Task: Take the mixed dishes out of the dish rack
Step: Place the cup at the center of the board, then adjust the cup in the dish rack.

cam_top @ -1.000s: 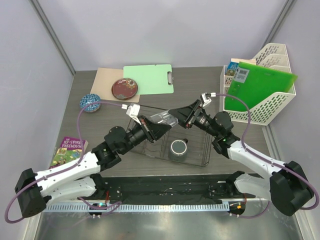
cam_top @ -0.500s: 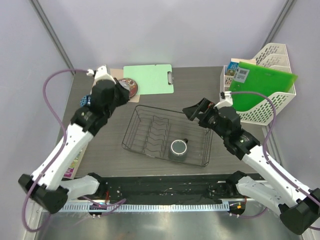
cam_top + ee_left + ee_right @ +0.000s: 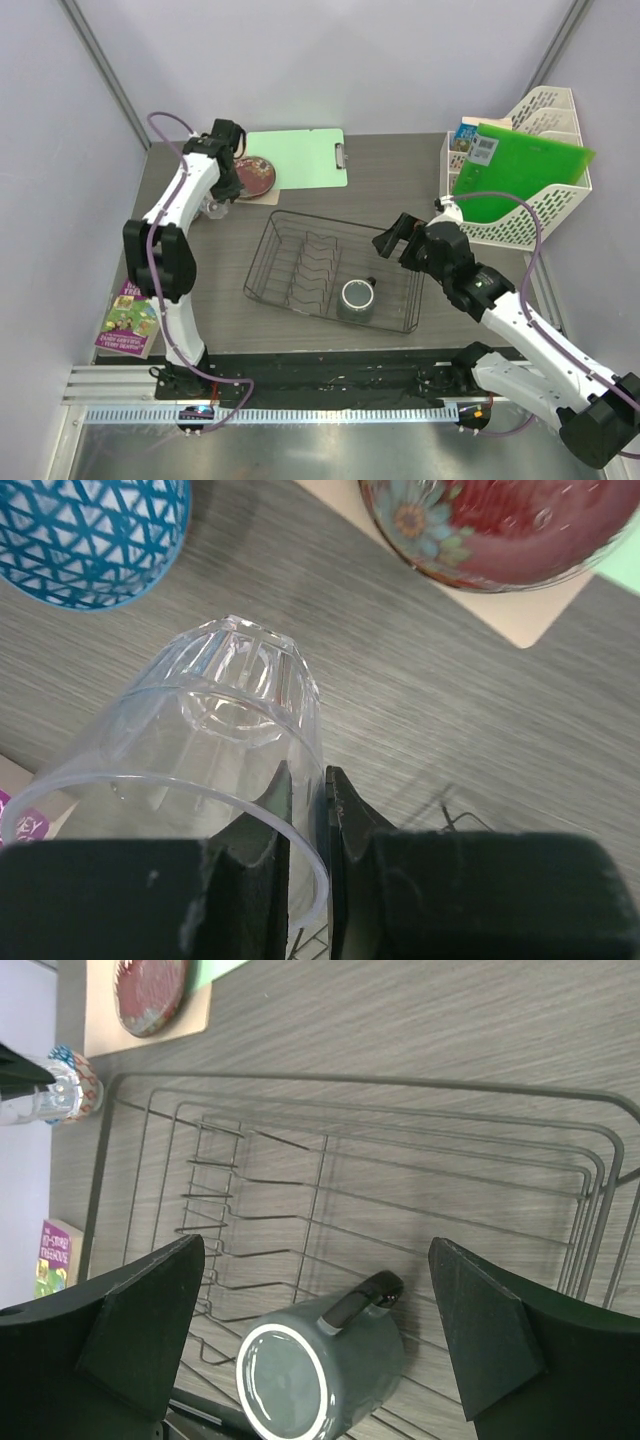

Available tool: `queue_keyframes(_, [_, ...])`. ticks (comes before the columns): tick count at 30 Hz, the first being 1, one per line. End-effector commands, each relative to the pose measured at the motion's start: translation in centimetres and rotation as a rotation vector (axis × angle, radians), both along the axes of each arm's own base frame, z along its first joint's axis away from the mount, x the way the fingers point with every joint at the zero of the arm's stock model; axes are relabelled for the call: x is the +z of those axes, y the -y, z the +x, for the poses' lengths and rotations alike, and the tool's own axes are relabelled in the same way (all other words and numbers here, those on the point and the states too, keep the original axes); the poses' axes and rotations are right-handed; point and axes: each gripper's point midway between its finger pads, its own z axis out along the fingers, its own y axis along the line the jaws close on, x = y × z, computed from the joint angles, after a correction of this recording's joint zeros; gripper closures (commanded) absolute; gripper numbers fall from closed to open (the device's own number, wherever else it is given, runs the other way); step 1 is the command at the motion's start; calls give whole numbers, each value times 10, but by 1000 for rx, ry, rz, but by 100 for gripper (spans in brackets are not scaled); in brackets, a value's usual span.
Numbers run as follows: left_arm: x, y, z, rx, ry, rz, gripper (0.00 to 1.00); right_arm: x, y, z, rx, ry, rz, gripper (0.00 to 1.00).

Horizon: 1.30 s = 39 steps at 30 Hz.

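One glass cup (image 3: 220, 730) pinched by left tool (image 3: 322, 780), rim partly hidden, right tool (image 3: 315, 1260) spread over grey mug (image 3: 320, 1365).

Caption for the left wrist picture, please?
Jaws pinching the rim of a clear glass cup; blue bowl, red plate beyond.

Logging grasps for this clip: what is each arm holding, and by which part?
Left gripper: jaws pinch the clear glass cup by its wall at the rim. Right gripper: jaws open, nothing held.
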Motion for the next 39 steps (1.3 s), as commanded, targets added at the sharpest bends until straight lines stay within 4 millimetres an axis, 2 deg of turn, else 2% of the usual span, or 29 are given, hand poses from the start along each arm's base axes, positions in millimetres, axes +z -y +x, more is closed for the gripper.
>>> queue_keyframes(1, [-3,10,10,-41,-50,-25,100,-4,-3,-1,31,3,-18,0])
queue_keyframes(7, [-50,16,14,-56,-167,-28,100,-10,-3,0,40,-7,-41,0])
queue_keyframes(15, [-85,8,10,-50,-238,-56,99,-13,-6,4,57,-12,-68,0])
queue_keyframes(16, [-87,7,9,-47,-241,-59,97,-14,-6,4,58,-14,-71,0])
queue_keyframes(19, [-85,8,11,-57,-228,-78,78,-15,-6,6,56,-15,-78,0])
queue_keyframes(20, [-83,10,12,-70,-225,-88,68,-16,-7,6,58,-18,-78,0])
queue_keyframes(23, [-72,11,14,-77,-196,-96,47,-16,-8,8,61,-19,-80,0])
queue_keyframes(26, [-54,9,18,-73,-148,-90,38,-15,-8,9,58,-12,-81,0])
queue_keyframes(30, [-15,8,23,-57,-65,-88,36,-12,-7,11,60,2,-93,0])
queue_keyframes(31, [13,9,22,-49,-3,-103,36,-12,-7,10,62,3,-96,0])
queue_keyframes(33, [44,16,21,-59,81,-112,35,-13,-4,11,63,11,-121,0])
queue_keyframes(34, [74,18,19,-68,169,-114,34,-13,-2,11,59,15,-131,0])
queue_keyframes(37, [112,49,8,-155,301,-128,26,-17,5,12,43,15,-166,0])
queue_keyframes(38, [123,68,-10,-220,333,-138,24,-17,5,13,39,14,-168,0])
queue_keyframes(39, [126,82,-18,-266,353,-146,23,-17,6,13,39,14,-170,0])
